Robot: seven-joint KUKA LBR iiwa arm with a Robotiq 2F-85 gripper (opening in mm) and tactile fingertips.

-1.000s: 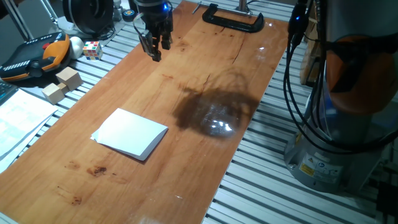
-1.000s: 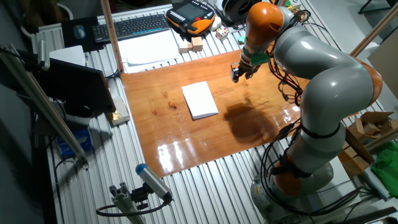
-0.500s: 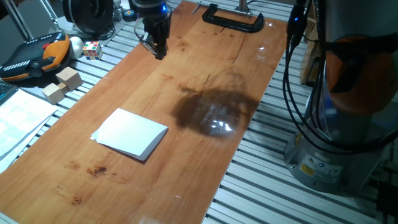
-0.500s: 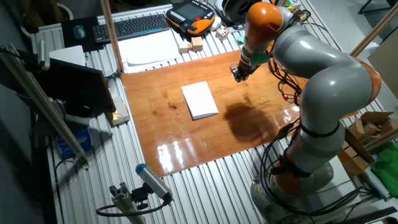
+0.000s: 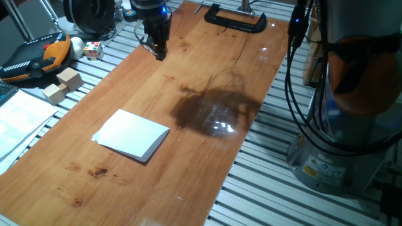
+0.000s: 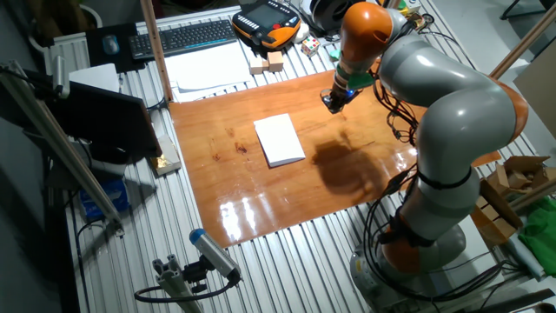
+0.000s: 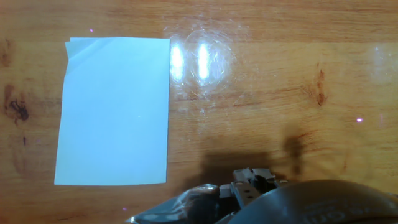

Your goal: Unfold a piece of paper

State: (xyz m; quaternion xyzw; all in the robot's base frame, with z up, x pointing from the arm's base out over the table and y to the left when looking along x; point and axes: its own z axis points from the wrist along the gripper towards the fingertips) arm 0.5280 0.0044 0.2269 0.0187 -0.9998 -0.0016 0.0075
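The piece of paper (image 5: 132, 135) lies folded flat on the wooden tabletop (image 5: 207, 75), a plain white rectangle. It also shows in the other fixed view (image 6: 279, 139) and at the left of the hand view (image 7: 115, 112), where one top corner is slightly offset. My gripper (image 5: 161, 53) hangs above the far end of the board, well away from the paper and not touching it. Its fingers look pressed together and hold nothing. It also shows in the other fixed view (image 6: 330, 104). In the hand view the hand's body and part of the fingers show, at the bottom edge.
A black clamp (image 5: 235, 19) sits at the board's far edge. Off the board on the left are wooden blocks (image 5: 63, 85), a puzzle cube (image 5: 93, 50), an orange pendant (image 5: 31, 56) and printed sheets (image 5: 19, 116). A keyboard (image 6: 182, 36) lies behind.
The gripper's fingers looked apart one second ago and now look together. The hand has shifted slightly. The paper has not moved.
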